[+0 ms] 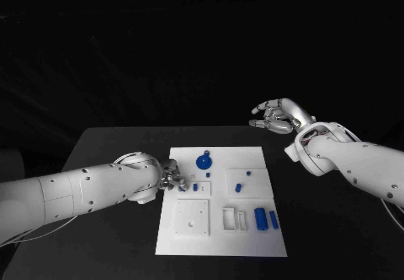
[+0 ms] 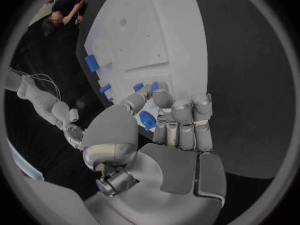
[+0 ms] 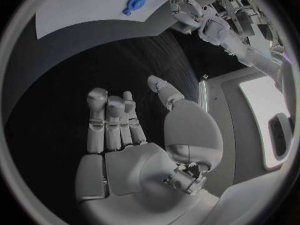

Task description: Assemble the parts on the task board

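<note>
The white task board (image 1: 220, 239) lies in the middle of the black table. My left hand (image 1: 171, 177) sits at the board's left edge, and its thumb and fingers pinch a small blue part (image 2: 147, 120) just over the board. A round blue part (image 1: 205, 161) stands near the far end, with small blue pieces (image 1: 238, 187) at mid-board. Two blue bars (image 1: 261, 219) lie near the right side. My right hand (image 1: 276, 115) hovers beyond the board's far right corner, fingers apart and holding nothing; the right wrist view shows this hand (image 3: 125, 135), the board (image 3: 81, 10) and the round part (image 3: 133, 1).
A raised white square block (image 1: 192, 217) with holes occupies the board's near left. Bare black table surrounds the board on all sides. My left arm (image 1: 76, 195) lies across the table to the left of the board.
</note>
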`<act>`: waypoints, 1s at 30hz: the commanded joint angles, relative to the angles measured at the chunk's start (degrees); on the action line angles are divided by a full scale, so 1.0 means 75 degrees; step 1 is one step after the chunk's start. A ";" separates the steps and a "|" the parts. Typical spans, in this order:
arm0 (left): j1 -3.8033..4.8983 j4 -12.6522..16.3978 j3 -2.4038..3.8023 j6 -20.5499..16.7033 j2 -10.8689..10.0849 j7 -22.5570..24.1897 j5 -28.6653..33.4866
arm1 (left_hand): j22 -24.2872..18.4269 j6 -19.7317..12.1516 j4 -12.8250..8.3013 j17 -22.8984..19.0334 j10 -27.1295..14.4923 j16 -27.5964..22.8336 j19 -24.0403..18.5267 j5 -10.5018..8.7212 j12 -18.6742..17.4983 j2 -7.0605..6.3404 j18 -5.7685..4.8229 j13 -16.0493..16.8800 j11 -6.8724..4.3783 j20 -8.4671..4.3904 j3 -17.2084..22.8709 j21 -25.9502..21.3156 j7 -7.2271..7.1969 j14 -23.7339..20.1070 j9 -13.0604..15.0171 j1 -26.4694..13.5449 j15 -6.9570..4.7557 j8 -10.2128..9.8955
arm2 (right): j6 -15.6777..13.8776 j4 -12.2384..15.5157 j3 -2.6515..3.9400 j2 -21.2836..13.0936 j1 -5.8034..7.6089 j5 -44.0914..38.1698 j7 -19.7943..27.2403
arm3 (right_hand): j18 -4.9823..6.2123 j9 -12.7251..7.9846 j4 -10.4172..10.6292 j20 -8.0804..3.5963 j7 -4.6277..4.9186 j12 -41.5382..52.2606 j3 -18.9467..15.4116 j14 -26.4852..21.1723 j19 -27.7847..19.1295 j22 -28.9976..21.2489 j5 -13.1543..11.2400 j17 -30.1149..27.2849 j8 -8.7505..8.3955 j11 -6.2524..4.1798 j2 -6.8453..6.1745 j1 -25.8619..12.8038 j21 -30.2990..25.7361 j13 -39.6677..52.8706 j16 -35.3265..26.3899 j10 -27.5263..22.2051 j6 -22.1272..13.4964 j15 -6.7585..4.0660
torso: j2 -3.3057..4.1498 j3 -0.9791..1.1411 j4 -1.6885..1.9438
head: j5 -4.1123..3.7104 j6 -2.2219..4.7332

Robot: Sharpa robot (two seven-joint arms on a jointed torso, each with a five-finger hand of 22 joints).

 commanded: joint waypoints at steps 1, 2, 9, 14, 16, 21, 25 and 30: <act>-0.0059 -0.0036 -0.0043 0.0139 0.0033 -0.0120 -0.0080 | 0.0010 0.0148 -0.0023 0.0006 0.0247 0.0052 -0.0005 -0.0087 0.0043 0.0057 0.0129 0.0008 -0.0250 -0.0755 0.0065 0.0035 -0.0167 0.0179 -0.0023 -0.0014 -0.0275 0.0802 | 0.0089 0.0012 0.0003 0.0003 -0.0006 -0.0021 0.0038 | 0.0615 0.0010 0.0045 -0.0035 0.0203 0.0045 0.0013 0.0024 0.0014 0.0114 0.0035 -0.0012 0.0033 -0.0008 0.0031 0.0039 -0.0031 -0.0010 0.0018 0.0000 -0.0126 0.0034 | 0.0000 -0.0001 -0.0003 | 0.0002 0.0014; -0.0064 -0.0040 -0.0043 0.0093 0.0036 -0.0113 -0.0080 | 0.0010 0.0146 -0.0020 0.0006 0.0247 0.0052 -0.0005 -0.0092 0.0043 0.0057 0.0129 0.0008 -0.0250 -0.0755 0.0064 0.0035 -0.0167 0.0178 -0.0025 -0.0017 -0.0275 0.0806 | 0.0088 0.0012 0.0003 0.0003 -0.0006 -0.0021 0.0038 | 0.0615 0.0010 0.0045 -0.0035 0.0203 0.0045 0.0013 0.0024 0.0014 0.0114 0.0035 -0.0012 0.0033 -0.0008 0.0032 0.0039 -0.0031 -0.0010 0.0018 0.0000 -0.0126 0.0034 | 0.0001 -0.0001 -0.0007 | 0.0001 0.0016; -0.0076 0.0024 -0.0042 -0.0155 -0.0022 -0.0045 -0.0075 | 0.0009 0.0135 0.0014 0.0004 0.0244 0.0054 -0.0004 -0.0096 0.0046 0.0089 0.0130 0.0008 -0.0250 -0.0756 0.0066 0.0037 -0.0167 0.0177 -0.0040 -0.0037 -0.0277 0.0838 | 0.0086 0.0009 0.0003 -0.0003 -0.0008 -0.0021 0.0040 | 0.0615 0.0010 0.0046 -0.0036 0.0203 0.0045 0.0013 0.0024 0.0014 0.0114 0.0036 -0.0012 0.0034 -0.0008 0.0032 0.0039 -0.0031 -0.0011 0.0018 0.0000 -0.0127 0.0034 | -0.0001 0.0003 -0.0009 | 0.0003 0.0025; -0.0092 0.0104 -0.0038 -0.0342 -0.0086 -0.0004 -0.0066 | 0.0010 0.0134 0.0015 0.0003 0.0244 0.0057 -0.0001 -0.0094 0.0048 0.0103 0.0133 0.0009 -0.0253 -0.0758 0.0075 0.0039 -0.0170 0.0180 -0.0046 -0.0028 -0.0279 0.0854 | 0.0082 0.0010 0.0003 -0.0005 -0.0013 -0.0022 0.0042 | 0.0615 0.0010 0.0046 -0.0036 0.0203 0.0045 0.0012 0.0024 0.0014 0.0115 0.0037 -0.0013 0.0034 -0.0008 0.0032 0.0038 -0.0032 -0.0011 0.0018 -0.0001 -0.0127 0.0034 | 0.0001 -0.0001 -0.0007 | -0.0011 0.0025; -0.0093 0.0127 -0.0037 -0.0382 -0.0097 0.0008 -0.0061 | 0.0010 0.0135 0.0013 0.0004 0.0244 0.0059 0.0001 -0.0093 0.0050 0.0107 0.0135 0.0009 -0.0255 -0.0759 0.0078 0.0040 -0.0171 0.0183 -0.0048 -0.0023 -0.0280 0.0861 | 0.0081 0.0010 0.0003 -0.0011 -0.0014 -0.0022 0.0042 | 0.0615 0.0010 0.0047 -0.0036 0.0203 0.0046 0.0012 0.0024 0.0014 0.0115 0.0037 -0.0013 0.0034 -0.0008 0.0033 0.0039 -0.0032 -0.0012 0.0018 -0.0001 -0.0127 0.0034 | -0.0001 -0.0001 -0.0005 | -0.0020 0.0028; -0.0098 0.0209 -0.0037 -0.0486 -0.0134 0.0031 -0.0062 | 0.0011 0.0136 0.0010 0.0003 0.0244 0.0062 0.0004 -0.0090 0.0052 0.0113 0.0137 0.0009 -0.0258 -0.0761 0.0082 0.0042 -0.0175 0.0186 -0.0052 -0.0016 -0.0281 0.0875 | 0.0080 0.0008 0.0003 -0.0008 -0.0017 -0.0023 0.0042 | 0.0615 0.0011 0.0047 -0.0036 0.0203 0.0046 0.0011 0.0024 0.0014 0.0115 0.0038 -0.0013 0.0035 -0.0008 0.0033 0.0039 -0.0032 -0.0013 0.0018 -0.0001 -0.0127 0.0034 | 0.0000 0.0000 -0.0004 | -0.0016 0.0024; -0.0103 0.0226 -0.0036 -0.0560 -0.0145 0.0048 -0.0069 | 0.0011 0.0137 0.0007 0.0003 0.0244 0.0065 0.0007 -0.0088 0.0053 0.0114 0.0139 0.0010 -0.0261 -0.0763 0.0086 0.0045 -0.0177 0.0190 -0.0055 -0.0011 -0.0283 0.0885 | 0.0081 0.0007 0.0003 -0.0006 -0.0017 -0.0023 0.0041 | 0.0615 0.0011 0.0048 -0.0036 0.0203 0.0047 0.0011 0.0024 0.0015 0.0115 0.0038 -0.0013 0.0035 -0.0008 0.0033 0.0038 -0.0033 -0.0013 0.0019 -0.0001 -0.0127 0.0034 | 0.0001 0.0000 -0.0004 | -0.0021 0.0014; -0.0103 0.0196 -0.0036 -0.0642 -0.0145 0.0070 -0.0075 | 0.0012 0.0137 0.0006 0.0003 0.0244 0.0066 0.0009 -0.0088 0.0055 0.0118 0.0140 0.0010 -0.0263 -0.0764 0.0089 0.0046 -0.0179 0.0193 -0.0058 -0.0007 -0.0284 0.0894 | 0.0081 0.0007 0.0003 -0.0003 -0.0017 -0.0023 0.0041 | 0.0615 0.0011 0.0049 -0.0037 0.0203 0.0048 0.0010 0.0024 0.0015 0.0116 0.0039 -0.0013 0.0036 -0.0008 0.0033 0.0039 -0.0033 -0.0014 0.0019 -0.0001 -0.0127 0.0034 | -0.0002 -0.0001 -0.0004 | -0.0028 0.0012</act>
